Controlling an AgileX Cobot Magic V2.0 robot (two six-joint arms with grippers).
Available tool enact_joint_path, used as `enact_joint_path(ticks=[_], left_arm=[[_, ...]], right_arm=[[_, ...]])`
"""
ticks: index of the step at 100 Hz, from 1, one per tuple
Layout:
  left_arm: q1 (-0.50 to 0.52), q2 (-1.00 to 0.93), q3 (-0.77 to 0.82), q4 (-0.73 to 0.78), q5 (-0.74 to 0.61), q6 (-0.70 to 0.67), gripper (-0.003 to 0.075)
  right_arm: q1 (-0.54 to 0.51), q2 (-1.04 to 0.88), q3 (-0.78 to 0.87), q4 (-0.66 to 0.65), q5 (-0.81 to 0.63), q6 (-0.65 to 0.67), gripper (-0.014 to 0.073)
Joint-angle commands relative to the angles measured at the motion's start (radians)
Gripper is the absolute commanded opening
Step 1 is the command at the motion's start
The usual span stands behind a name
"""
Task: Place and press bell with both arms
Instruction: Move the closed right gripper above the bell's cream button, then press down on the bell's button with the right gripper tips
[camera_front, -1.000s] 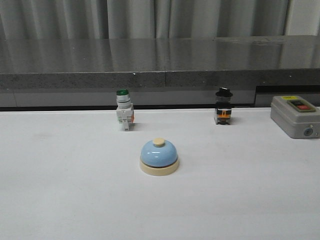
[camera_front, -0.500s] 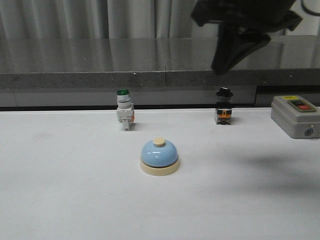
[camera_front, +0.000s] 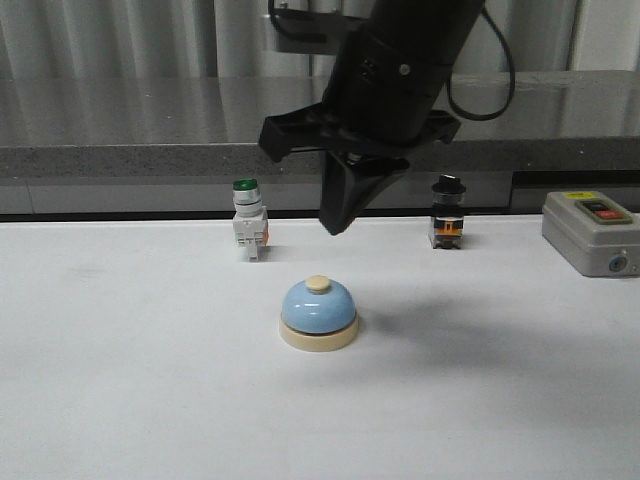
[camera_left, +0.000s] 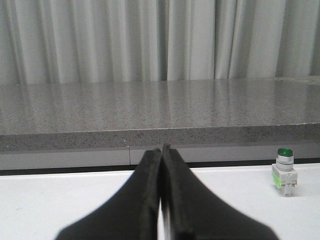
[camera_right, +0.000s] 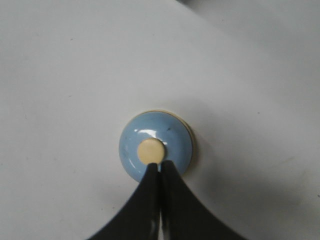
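The light-blue bell with a cream base and cream button stands on the white table, mid-centre. My right arm hangs over it; its gripper is shut, empty, pointing down, a little above and just behind the button. In the right wrist view the bell lies straight below, and the shut right gripper sits at the edge of the button. My left gripper is shut and empty, seen only in the left wrist view, well above the table and facing the grey ledge.
A green-capped white switch stands behind the bell to the left, also in the left wrist view. A black-capped switch stands behind to the right. A grey button box sits at the far right. A grey ledge runs along the back.
My right arm came in from the top right and swung down and left, so its shut gripper now hangs just above the bell. The bell and switches have not moved.
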Motion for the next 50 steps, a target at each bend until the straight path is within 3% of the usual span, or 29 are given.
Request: enact_joint_path(ticks=[1,50], left_arm=[[0.001,-0.029,0.042,-0.007,-0.079,-0.011,-0.0020],[0.001,-0.029,0.042,-0.007,-0.079,-0.011,-0.0020]], right_arm=[[0.017,-0.022,-0.044,0.014,-0.028,-0.009,-0.0060],[0.030,0.043,-0.065,0.008,-0.030,-0.009,-0.0060]])
